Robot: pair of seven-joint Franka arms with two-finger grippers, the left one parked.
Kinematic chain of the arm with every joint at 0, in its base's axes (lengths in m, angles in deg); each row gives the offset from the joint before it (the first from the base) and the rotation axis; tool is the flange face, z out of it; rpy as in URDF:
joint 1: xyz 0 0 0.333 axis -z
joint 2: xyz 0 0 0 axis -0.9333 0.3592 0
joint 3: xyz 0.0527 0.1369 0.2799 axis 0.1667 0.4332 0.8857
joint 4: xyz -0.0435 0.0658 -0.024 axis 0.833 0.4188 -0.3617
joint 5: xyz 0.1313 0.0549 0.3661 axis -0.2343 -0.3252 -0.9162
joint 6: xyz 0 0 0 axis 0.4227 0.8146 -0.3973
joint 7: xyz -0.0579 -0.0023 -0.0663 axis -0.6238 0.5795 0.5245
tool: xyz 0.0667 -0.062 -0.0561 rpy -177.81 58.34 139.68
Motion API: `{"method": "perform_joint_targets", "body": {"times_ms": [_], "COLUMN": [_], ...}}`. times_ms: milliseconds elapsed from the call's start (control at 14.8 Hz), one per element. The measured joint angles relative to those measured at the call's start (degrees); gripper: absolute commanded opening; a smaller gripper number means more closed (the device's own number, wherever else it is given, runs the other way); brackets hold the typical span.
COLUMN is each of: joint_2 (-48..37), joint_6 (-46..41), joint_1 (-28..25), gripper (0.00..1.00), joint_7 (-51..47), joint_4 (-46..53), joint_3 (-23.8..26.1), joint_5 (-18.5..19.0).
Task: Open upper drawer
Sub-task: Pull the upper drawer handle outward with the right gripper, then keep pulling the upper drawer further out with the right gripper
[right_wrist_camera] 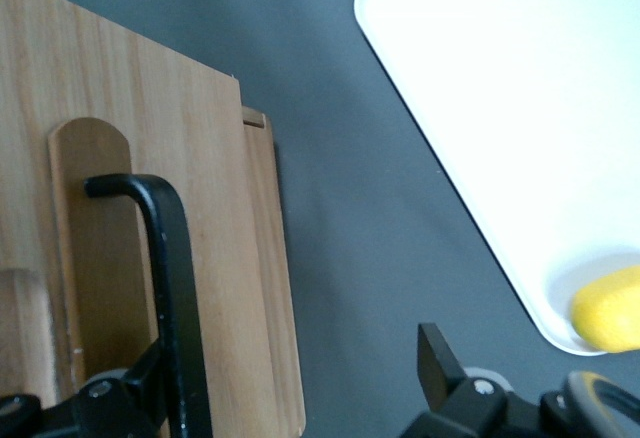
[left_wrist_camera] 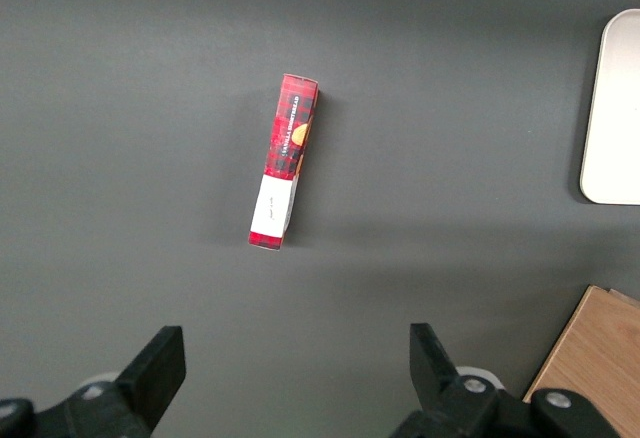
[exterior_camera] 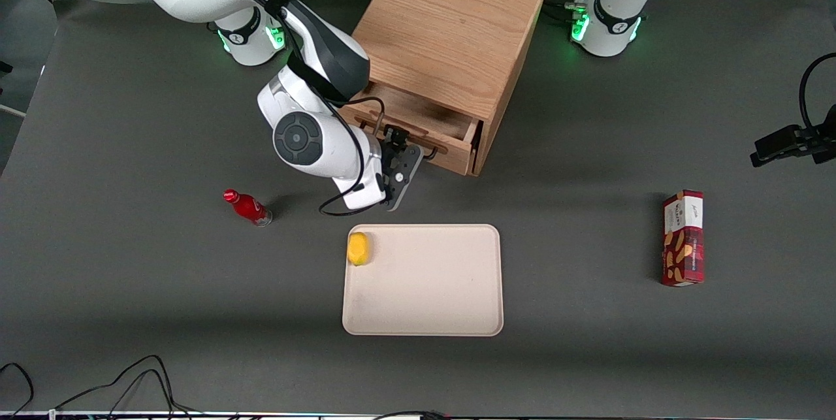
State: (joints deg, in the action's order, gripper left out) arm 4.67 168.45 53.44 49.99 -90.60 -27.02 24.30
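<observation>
Front view: gripper (exterior_camera: 403, 145) at part-open upper drawer (exterior_camera: 418, 121), lemon (exterior_camera: 358, 248) in tray (exterior_camera: 431, 302).

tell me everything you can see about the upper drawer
The upper drawer is light oak with a plain wood interior, and it stands partly pulled out of the boxy wooden cabinet, its inside showing nothing in the open part. A black wire handle sits on a rounded wooden backing strip on its front. The gripper is at the drawer front, with the handle bar running beside one finger. The tray lies nearer the front camera.
</observation>
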Motion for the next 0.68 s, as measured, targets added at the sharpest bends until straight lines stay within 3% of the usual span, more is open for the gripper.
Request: {"method": "perform_joint_targets", "body": {"times_ms": [678], "joint_2": [0.73], "joint_6": [-1.32], "joint_1": [1.14], "gripper": [1.00], "joint_7": [2.50], "joint_4": [2.55], "joint_3": [-1.43], "joint_5": [0.11]}}
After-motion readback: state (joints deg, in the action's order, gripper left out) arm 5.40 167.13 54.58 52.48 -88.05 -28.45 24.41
